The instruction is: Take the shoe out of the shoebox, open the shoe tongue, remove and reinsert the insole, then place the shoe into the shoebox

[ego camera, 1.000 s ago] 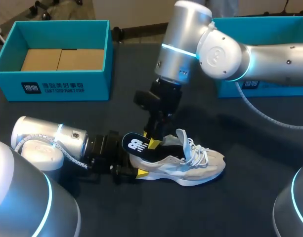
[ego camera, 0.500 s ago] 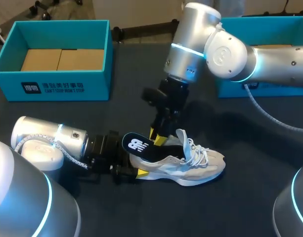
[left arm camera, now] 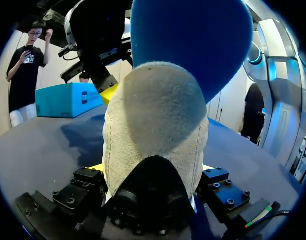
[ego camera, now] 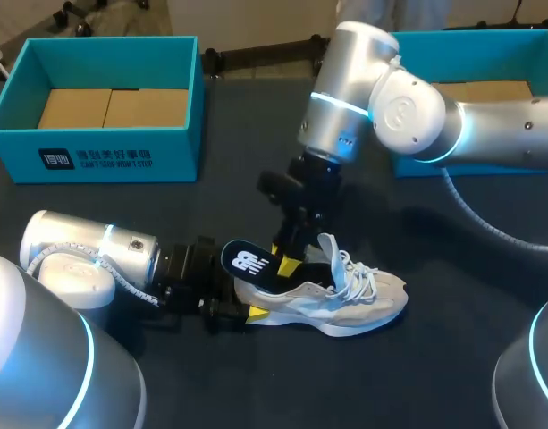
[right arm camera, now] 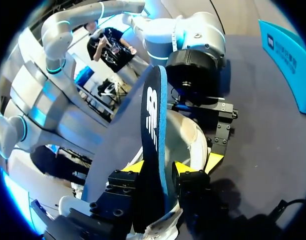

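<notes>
right gripper (ego camera: 287, 257), in the head view, is part open around the insole (ego camera: 248, 263) just above the mouth of the shoe (ego camera: 345, 299), its heel end poking up, likely so you can draw it out or seat it. your left gripper (ego camera: 240, 313) clamps the heel to anchor the shoe on the table (ego camera: 452, 357), well apart from the shoebox (ego camera: 122, 159).

left wrist: both fingers (left arm camera: 218, 184) squeeze the heel (left arm camera: 153, 130), with the insole (left arm camera: 192, 40) rising ahead.

right wrist: yellow fingertips (right arm camera: 184, 167) stand open on both sides of the insole (right arm camera: 153, 125), with the shoe (right arm camera: 191, 140) just beneath.
</notes>
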`<state>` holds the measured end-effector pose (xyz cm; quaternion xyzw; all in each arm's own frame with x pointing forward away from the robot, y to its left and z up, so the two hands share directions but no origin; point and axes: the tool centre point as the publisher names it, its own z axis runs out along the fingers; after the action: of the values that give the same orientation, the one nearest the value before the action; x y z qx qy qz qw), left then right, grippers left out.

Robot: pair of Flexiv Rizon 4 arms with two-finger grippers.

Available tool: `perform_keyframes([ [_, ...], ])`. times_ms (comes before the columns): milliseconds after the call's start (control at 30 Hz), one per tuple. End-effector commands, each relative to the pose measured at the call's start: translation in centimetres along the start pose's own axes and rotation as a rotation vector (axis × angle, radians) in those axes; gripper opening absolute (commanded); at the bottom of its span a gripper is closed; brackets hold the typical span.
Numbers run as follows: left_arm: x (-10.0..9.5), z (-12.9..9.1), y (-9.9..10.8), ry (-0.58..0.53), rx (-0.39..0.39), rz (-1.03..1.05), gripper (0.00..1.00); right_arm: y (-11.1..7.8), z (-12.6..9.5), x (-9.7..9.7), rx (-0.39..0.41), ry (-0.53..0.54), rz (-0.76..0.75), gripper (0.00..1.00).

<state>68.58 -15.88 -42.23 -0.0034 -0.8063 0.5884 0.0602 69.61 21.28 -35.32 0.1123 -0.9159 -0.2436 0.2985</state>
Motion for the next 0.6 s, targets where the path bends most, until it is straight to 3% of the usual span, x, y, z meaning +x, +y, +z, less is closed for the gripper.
perform_keyframes([
  [33,0.0,0.1,0.1,-0.004,-0.002,0.000,0.00,-0.4,0.6,-0.2,-0.012,0.008,0.020,0.33],
  [233,0.0,0.1,0.1,-0.004,-0.002,0.000,0.00,-0.9,0.7,0.1,-0.061,0.024,0.050,0.26],
  [600,0.0,0.1,0.1,-0.004,-0.002,0.000,0.00,-0.2,1.0,0.8,-0.088,0.045,0.034,0.27],
])
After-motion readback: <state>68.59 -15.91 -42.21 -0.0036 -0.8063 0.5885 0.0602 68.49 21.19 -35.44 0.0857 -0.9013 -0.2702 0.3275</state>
